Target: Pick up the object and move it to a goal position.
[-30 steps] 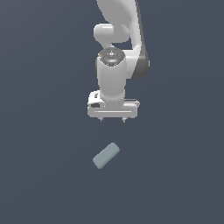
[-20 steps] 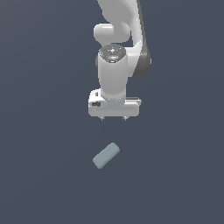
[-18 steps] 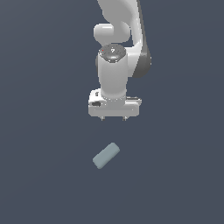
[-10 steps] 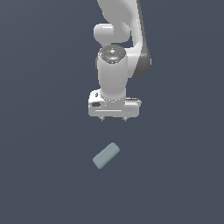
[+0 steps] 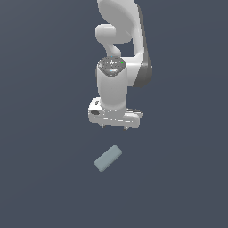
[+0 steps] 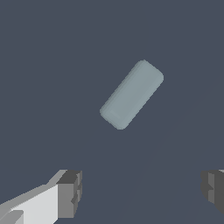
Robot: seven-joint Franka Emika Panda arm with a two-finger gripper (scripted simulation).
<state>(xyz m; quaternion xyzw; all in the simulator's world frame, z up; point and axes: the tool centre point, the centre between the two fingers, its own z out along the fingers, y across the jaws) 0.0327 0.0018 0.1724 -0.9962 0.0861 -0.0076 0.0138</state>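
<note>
The gripper (image 5: 115,128) hangs with jaws spread wide, grasping nothing. The block (image 5: 108,158) lies diagonally on the dark floor (image 5: 40,178), apart from the fingertips (image 6: 70,193).

pale grey-blue object (image 5: 108,158), white gripper (image 5: 115,127)

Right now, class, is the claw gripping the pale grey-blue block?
No: in the wrist view the block lies alone on the dark floor, clear of the claw, whose fingers stand wide apart.
</note>
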